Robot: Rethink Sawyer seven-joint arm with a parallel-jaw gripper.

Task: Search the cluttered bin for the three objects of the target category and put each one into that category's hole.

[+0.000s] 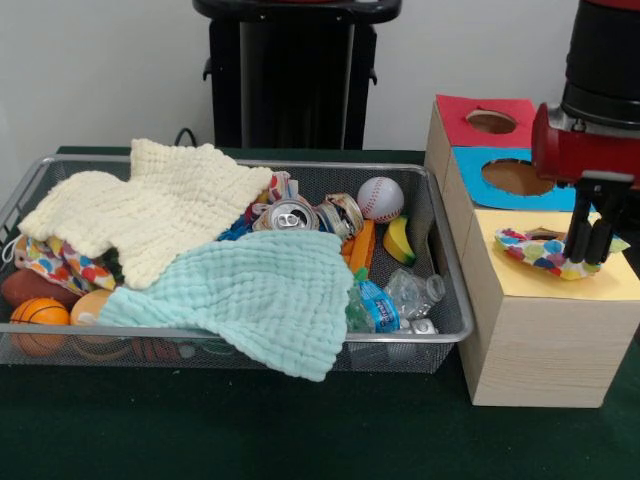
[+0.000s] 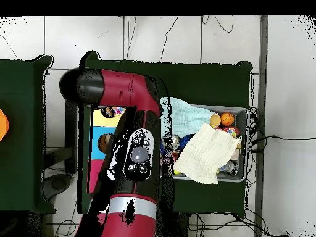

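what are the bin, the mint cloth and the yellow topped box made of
Bin: silver wire mesh with a metal rim, see-through grid walls. Mint cloth: soft waffle-weave fabric, matte, draping over the rim. Yellow-topped box: pale wood by its grain, possibly laminate; the yellow face looks like paper.

I am working in a robotics lab.
My red and black arm (image 2: 133, 154) is reaching over a green-covered bench (image 1: 300, 430) beside a black pedestal (image 1: 295, 70); cables (image 2: 216, 28) are trailing across a pale tiled floor (image 2: 284, 74), and paper-faced wooden test boxes (image 1: 540, 340) are standing by a wire bin (image 1: 440, 300) of odds and ends.
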